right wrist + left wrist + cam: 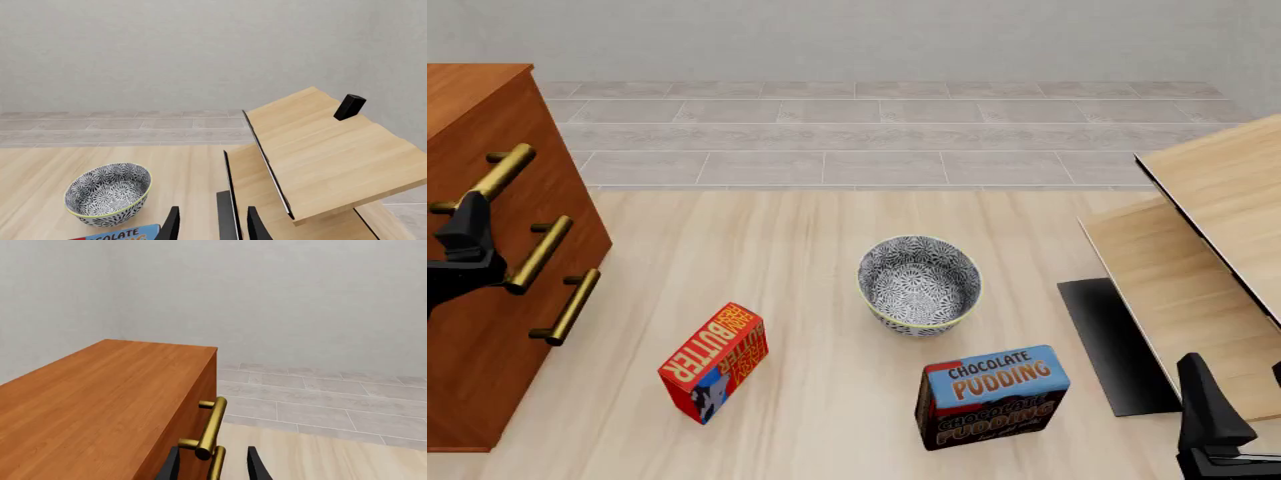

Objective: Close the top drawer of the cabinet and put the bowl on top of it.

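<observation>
Fingers apart on the left gripper (213, 467), holding nothing, with a brass bar poking up between them. Sits close against the front of the tall reddish-brown wooden cabinet (481, 330). Top drawer with the long brass bar handle (212, 426): looks pushed in flat, though hard to be sure.

Fingers apart on the right gripper (213, 225) too, holding nothing. Round deep black-and-white flowery bowl (918, 282): on the pale wood table (814, 420), at about 10 o'clock from that gripper, well apart from the cabinet at its 9 o'clock.

Could snag a finger on a brass bar when backing off and tug a drawer out. Could lose the bowl on the long way over, since wide and thin at the rim. Could bump the red butter box (714, 362) or the blue chocolate pudding box (992, 395).

Only in the left wrist view: most of the bare cabinet top. Only in the front view: all three handles and both boxes whole.
</observation>
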Robot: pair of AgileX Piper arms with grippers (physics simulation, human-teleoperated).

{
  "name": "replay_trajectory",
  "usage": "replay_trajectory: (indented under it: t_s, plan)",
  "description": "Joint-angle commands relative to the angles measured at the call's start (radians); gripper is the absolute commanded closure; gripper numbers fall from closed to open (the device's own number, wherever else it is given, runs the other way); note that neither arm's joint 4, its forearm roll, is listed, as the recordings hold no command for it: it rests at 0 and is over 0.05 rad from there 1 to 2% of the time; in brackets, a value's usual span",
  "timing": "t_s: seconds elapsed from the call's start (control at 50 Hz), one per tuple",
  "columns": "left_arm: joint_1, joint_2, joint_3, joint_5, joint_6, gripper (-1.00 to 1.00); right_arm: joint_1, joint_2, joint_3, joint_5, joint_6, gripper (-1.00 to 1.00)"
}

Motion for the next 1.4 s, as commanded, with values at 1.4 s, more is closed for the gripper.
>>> replay_trajectory:
  t_s: [1.4]
  plan:
    - [-0.201,-0.846,0.211,0.535,0.082,-1.00,-0.001,0.000,0.000,-0.014,0.020,-1.00]
